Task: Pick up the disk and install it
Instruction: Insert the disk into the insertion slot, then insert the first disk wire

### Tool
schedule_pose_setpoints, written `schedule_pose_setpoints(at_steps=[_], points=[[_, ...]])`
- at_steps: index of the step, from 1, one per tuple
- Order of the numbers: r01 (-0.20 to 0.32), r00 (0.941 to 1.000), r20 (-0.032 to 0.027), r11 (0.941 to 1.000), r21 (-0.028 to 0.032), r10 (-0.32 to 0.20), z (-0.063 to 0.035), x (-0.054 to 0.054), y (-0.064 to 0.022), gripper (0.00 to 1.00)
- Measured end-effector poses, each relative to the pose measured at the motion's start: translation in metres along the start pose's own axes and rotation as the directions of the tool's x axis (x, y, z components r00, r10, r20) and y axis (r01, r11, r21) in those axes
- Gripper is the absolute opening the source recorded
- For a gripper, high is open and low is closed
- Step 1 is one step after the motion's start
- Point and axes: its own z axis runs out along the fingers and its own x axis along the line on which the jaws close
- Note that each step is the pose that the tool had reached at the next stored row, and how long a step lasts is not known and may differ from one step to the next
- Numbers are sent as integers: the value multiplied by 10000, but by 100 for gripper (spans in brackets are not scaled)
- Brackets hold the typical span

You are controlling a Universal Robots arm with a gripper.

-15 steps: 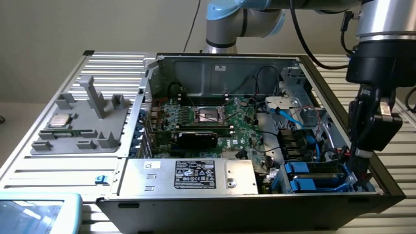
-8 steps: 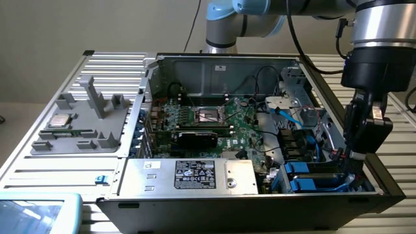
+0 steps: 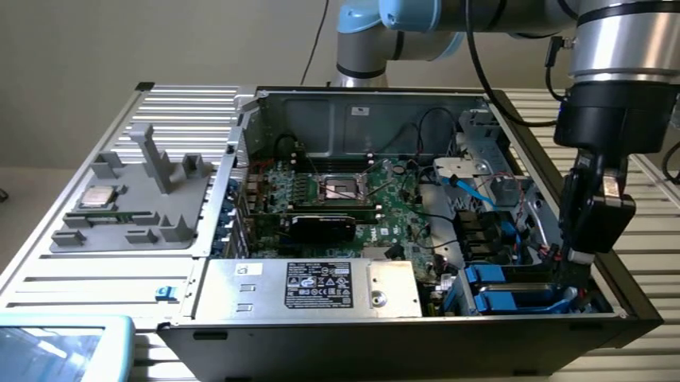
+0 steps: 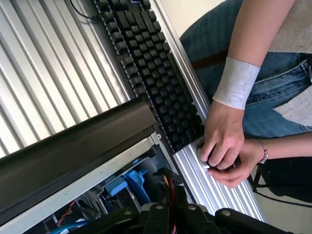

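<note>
Computer case (image 3: 425, 342) on table (image 3: 64, 278) is holding motherboard (image 3: 351, 199), power supply (image 3: 308, 286) and blue-railed disk (image 3: 512, 301). Grey tray (image 3: 138, 232) is holding chip (image 3: 99, 196). End effector (image 3: 579, 255), pressed together, is hovering near disk.

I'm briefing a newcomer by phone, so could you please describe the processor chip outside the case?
Find the open computer case. To the exterior view's left of it, a grey plastic tray lies on the ribbed table, and the processor chip sits on its left side. It is the only small, square, shiny silver thing among grey posts.
</note>
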Motion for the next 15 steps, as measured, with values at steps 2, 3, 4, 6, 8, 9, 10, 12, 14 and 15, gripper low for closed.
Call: schedule_pose_setpoints(at_steps=[2,3,4,6,8,9,10,12,14,15], points=[[-7,10000,9,10000,1,7,-3,5,-3,15],[-17,10000,21,10000,1,17,-4,7,-4,15],[-26,10000,40,10000,-3,26,-5,10,-5,15],[-48,10000,83,10000,-11,48,-8,14,-8,15],[-100,9999,116,9999,9,100,-9,17,-9,15],[-132,9998,131,9999,25,132,-9,19,-10,15],[-156,9998,141,9999,37,155,-8,21,-12,15],[-179,9997,155,9998,46,178,-15,31,-18,15],[-184,9997,163,9998,46,183,-29,50,-28,15],[-187,9997,169,9998,44,186,-36,59,-33,15]])
